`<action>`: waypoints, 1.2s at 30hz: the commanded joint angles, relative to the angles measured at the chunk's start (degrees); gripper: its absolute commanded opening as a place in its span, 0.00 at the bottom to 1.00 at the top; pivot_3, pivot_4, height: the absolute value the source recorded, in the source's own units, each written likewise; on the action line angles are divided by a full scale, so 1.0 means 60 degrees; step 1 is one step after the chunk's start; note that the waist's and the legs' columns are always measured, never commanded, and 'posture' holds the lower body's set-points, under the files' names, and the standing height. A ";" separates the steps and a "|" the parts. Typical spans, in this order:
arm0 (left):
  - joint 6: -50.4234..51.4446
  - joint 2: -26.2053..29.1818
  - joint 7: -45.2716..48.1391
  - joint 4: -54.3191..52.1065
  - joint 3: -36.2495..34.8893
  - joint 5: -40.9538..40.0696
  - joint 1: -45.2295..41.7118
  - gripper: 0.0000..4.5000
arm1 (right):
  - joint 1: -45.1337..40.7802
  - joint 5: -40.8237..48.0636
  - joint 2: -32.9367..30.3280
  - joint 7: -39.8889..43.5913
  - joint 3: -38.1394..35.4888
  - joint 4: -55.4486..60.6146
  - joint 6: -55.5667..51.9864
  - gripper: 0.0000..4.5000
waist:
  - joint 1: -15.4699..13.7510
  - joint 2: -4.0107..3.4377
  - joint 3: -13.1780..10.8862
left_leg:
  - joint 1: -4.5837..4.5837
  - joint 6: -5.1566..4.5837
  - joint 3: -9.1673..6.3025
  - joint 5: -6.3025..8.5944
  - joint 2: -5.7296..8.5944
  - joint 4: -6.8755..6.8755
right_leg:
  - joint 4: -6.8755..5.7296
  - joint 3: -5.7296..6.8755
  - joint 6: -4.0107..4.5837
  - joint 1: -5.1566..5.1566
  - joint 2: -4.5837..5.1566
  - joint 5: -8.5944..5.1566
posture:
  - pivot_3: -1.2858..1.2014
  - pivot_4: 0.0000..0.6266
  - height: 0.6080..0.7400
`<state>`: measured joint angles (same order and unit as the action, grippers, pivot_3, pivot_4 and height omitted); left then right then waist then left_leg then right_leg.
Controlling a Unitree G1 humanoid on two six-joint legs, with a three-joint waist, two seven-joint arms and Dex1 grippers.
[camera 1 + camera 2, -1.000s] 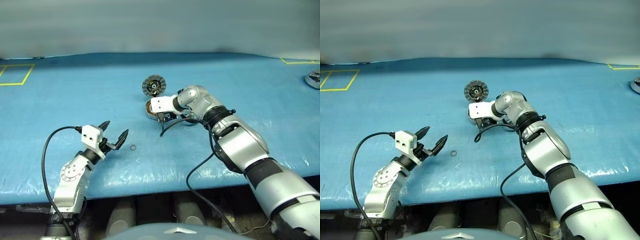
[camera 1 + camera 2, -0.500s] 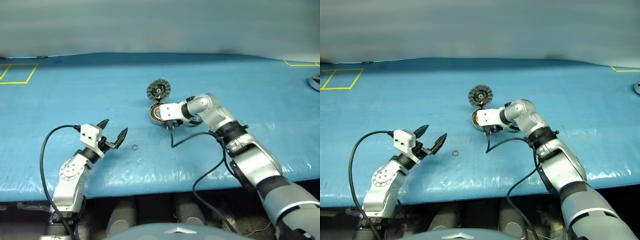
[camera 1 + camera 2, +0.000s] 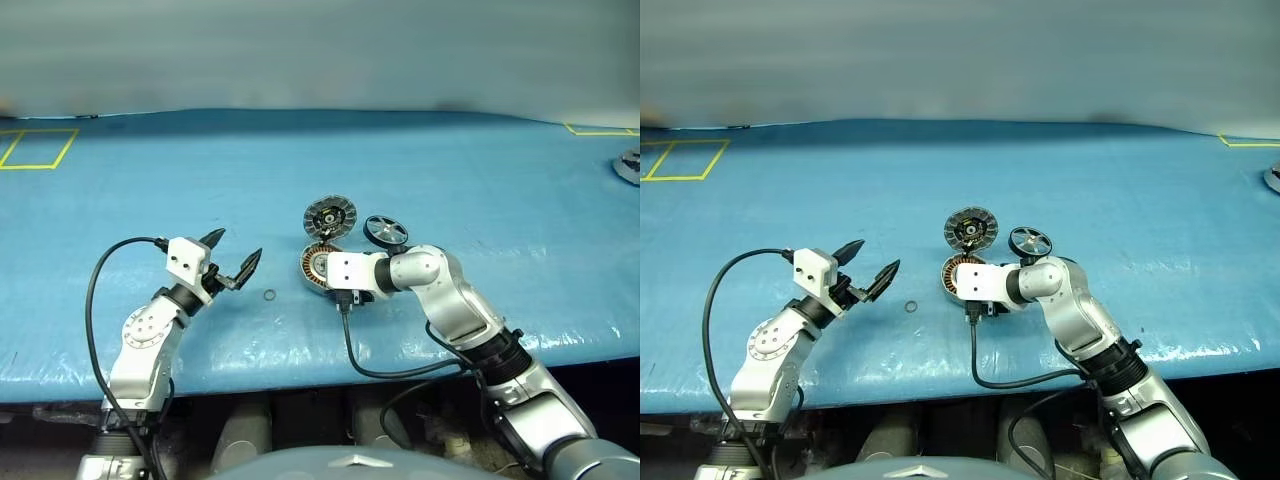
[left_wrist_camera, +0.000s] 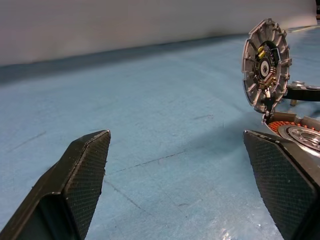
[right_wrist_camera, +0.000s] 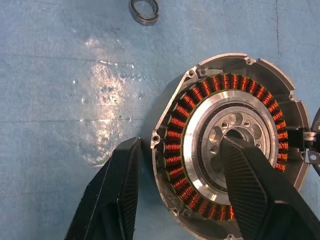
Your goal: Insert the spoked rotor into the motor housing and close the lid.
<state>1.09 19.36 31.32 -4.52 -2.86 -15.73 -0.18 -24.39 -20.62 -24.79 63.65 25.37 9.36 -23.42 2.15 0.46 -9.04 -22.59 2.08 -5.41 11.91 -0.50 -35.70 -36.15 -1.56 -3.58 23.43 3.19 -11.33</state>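
Observation:
The motor housing [image 3: 314, 268], a silver cup with copper windings [image 5: 175, 125], lies mid-table on the blue cover. Its lid [image 3: 330, 215] stands upright on the hinge at the far side, dark inner face toward me. Just right of the lid, the black spoked rotor [image 3: 386, 232] lies flat on the table. My right gripper [image 5: 182, 145] is shut on the housing's near wall, with one finger [image 5: 117, 190] outside the rim and the other over the silver hub. My left gripper [image 3: 234, 260] hovers open to the left of the housing, with nothing between its fingers [image 4: 85, 175].
A small ring [image 3: 269, 295] lies between the left gripper and the housing. A silvery part [image 3: 628, 165] sits at the far right edge. Yellow tape squares [image 3: 35, 148] mark the far corners. A black cable [image 3: 350, 340] hangs over the table's front edge.
My right gripper has drawn back toward the table's front edge, dragging the housing and its lid with it. The rotor now shows beside the lid. The left gripper has stayed put.

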 commanded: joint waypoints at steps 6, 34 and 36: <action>0.0016 0.0120 0.0025 -0.0070 -0.0103 0.0046 -0.0028 1.00 | 0.0596 0.0483 0.0592 -0.0122 0.0880 0.0317 -0.0766 0.69 | 0.0088 0.0018 0.0011 | 0.0005 0.0000 0.0003 0.0000 -0.0011 0.0004 | -0.0001 0.0002 0.0005 0.0003 -0.0005 -0.0003 | 0.52 0.24 1.00; 0.0389 0.1300 0.2518 0.0066 0.1185 0.0309 0.0184 1.00 | 0.2138 0.5155 0.1637 -0.3384 -0.4504 0.2997 -0.2117 0.99 | -0.0012 0.0016 -0.0003 | -0.0025 0.0001 0.0007 0.0001 -0.0008 0.0013 | 0.0005 0.0003 0.0011 0.0032 0.0003 -0.0007 | 0.52 0.24 1.00; 0.0362 0.1400 0.2498 0.0397 0.1421 0.0681 0.0109 1.00 | 0.2376 0.5592 0.1842 -0.3568 -0.4851 0.2744 -0.2000 0.99 | -0.0008 0.0014 -0.0003 | -0.0025 0.0001 0.0012 0.0001 -0.0009 0.0013 | 0.0005 0.0002 0.0011 0.0033 0.0003 -0.0007 | 0.52 0.24 1.00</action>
<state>3.49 27.18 46.07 -3.32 4.72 -13.41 0.91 -10.36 9.93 -14.11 43.25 -1.61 25.70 -36.94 2.10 0.55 -9.06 -22.73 2.08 -5.34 11.92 -0.56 -35.62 -36.12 -1.55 -3.51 23.62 3.21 -11.37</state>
